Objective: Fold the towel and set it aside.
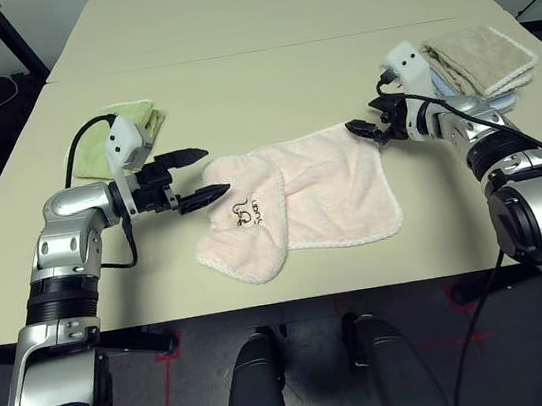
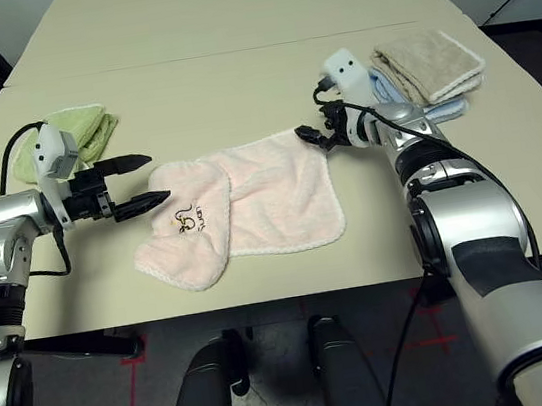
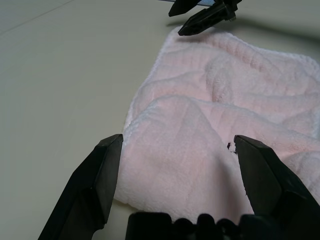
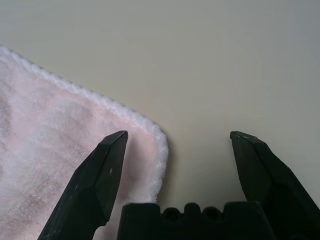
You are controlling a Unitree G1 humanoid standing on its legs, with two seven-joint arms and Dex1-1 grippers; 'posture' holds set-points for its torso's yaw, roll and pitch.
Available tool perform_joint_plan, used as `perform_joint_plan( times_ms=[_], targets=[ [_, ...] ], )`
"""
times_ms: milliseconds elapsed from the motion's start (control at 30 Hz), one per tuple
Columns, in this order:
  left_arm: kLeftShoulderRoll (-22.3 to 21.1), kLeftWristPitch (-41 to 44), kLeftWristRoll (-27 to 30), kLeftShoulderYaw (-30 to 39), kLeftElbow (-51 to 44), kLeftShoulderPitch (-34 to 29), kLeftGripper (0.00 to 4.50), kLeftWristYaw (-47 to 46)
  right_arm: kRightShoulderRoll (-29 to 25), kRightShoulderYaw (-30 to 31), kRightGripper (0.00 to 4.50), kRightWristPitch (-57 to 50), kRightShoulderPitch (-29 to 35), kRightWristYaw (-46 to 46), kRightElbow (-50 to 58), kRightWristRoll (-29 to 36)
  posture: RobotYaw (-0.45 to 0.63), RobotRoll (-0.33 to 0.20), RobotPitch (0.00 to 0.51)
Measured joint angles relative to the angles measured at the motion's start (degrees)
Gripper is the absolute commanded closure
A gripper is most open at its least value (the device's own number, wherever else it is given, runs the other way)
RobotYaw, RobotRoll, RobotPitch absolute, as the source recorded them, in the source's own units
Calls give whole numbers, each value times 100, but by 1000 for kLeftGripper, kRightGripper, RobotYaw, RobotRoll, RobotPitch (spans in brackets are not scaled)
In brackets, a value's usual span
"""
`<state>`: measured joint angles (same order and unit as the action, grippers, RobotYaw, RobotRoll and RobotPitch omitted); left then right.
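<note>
Head cameras above, facing tableward

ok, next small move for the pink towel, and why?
Probably lower the right gripper and close it on the far right corner of the pink towel: its open fingers straddle that corner, while the left end already lies folded over, logo up.

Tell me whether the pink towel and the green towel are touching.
Apart. The right eye view shows it: a wide strip of tabletop lies between the green towel and the pink towel.
</note>
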<state>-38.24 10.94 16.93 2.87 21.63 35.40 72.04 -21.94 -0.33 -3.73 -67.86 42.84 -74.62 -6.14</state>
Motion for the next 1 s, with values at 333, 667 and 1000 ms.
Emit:
perform_joint_plan(
  times_ms=[333, 667, 1000],
  targets=[
    [3, 204, 20, -1, -277, -17, 0, -12, 31, 158, 36, -302, -97, -106, -27, -244, 67, 0, 207],
    [4, 375, 109, -10, -480, -51, 0, -14, 89, 201, 1427, -462, -155, 46, -27, -309, 70, 0, 201],
    [6, 443, 123, -78, -535, -50, 0, -7, -70, 30, 4460, -513, -158, 177, -28, -187, 48, 0, 190]
  ],
)
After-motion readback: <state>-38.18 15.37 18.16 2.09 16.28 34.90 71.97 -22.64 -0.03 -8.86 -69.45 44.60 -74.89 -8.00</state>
